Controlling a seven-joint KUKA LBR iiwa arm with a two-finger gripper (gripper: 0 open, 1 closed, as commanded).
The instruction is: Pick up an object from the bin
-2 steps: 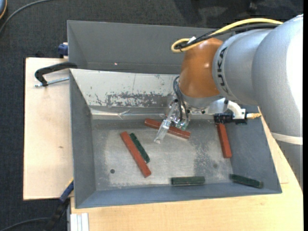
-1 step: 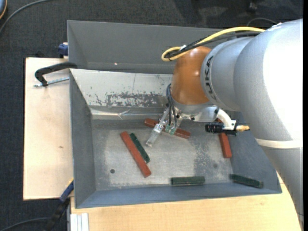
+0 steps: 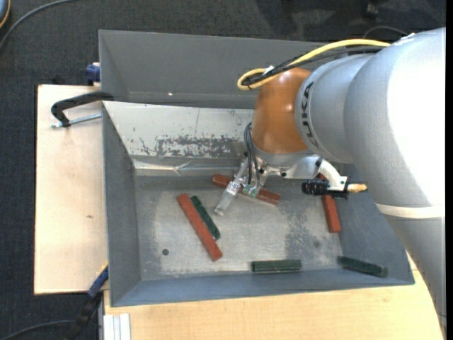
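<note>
Container: grey metal bin (image 3: 120, 211), sloped walls, scuffed floor, six loose bars, two of them side by side.
Gripper: gripper (image 3: 235, 192), carried below the orange wrist cover (image 3: 279, 112), set low at 12 o'clock of the bin floor; whether it is wide or narrow cannot be told.
Task item: short red-brown flat bar (image 3: 267, 196), laid slantwise at 12 o'clock, directly under the gripper, its middle covered by it; contact cannot be confirmed.
Item, 9 o'clock: long red-brown flat bar (image 3: 207, 241), with a slim dark green bar (image 3: 206, 218) touching along its upper half.
Item, 3 o'clock: small red-brown bar (image 3: 332, 217), near the right wall, partly beneath the arm.
Items, 5 and 4 o'clock: dark green flat bar (image 3: 276, 265) by the front wall; second dark green bar (image 3: 362, 266) in the front right corner.
Step in hand: judged to be the grasp of the short red-brown flat bar, not yet lifted.
Advice: the bar is best taken across its narrow width, near its middle, so that it is raised level; the gripper should be brought fully to the floor before it is closed.
Risk: a thin, flat bar may be pushed aside or tipped if it is caught near one end.
</note>
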